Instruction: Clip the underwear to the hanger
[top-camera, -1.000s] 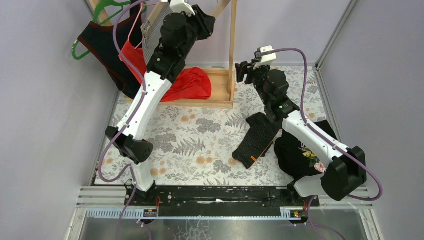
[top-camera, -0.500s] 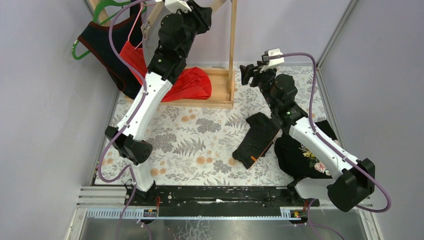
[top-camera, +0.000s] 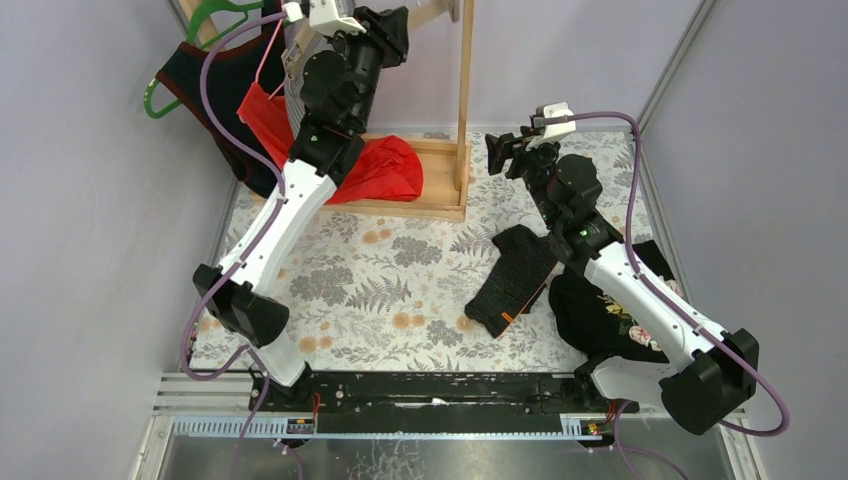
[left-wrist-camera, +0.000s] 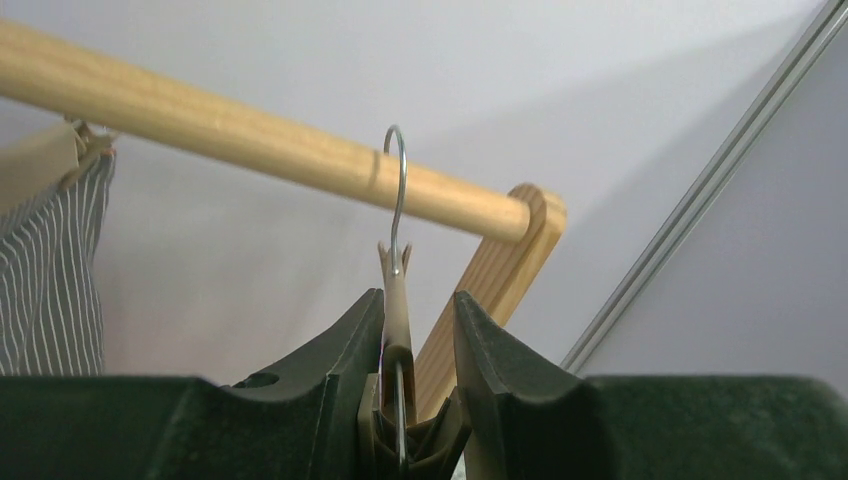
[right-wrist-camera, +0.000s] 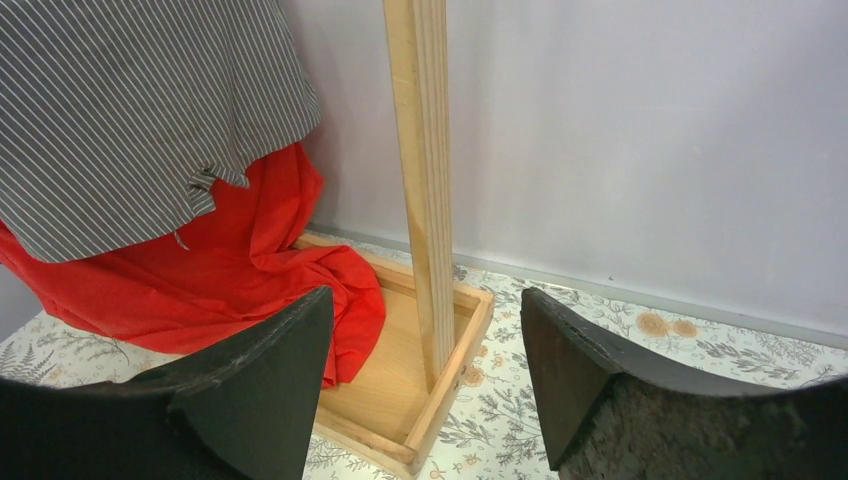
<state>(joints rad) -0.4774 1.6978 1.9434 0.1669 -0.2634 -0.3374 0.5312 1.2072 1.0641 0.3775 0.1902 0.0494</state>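
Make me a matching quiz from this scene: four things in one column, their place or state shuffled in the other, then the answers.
1. left gripper
2. right gripper
3. red cloth
4. knit garment

A. lies flat on the table
B. open, empty
C. shut on the hanger
D. draped over the rack base

Pairs: 1-C, 2-B, 3-D, 4-A

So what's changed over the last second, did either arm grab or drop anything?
The left arm swung left and farther back toward the wooden rod, left fingers still clamped on the hanger. The right arm shifted slightly right, right fingers open and empty as before. Nothing grabbed or released. The red cloth and the black knit piece have not moved.
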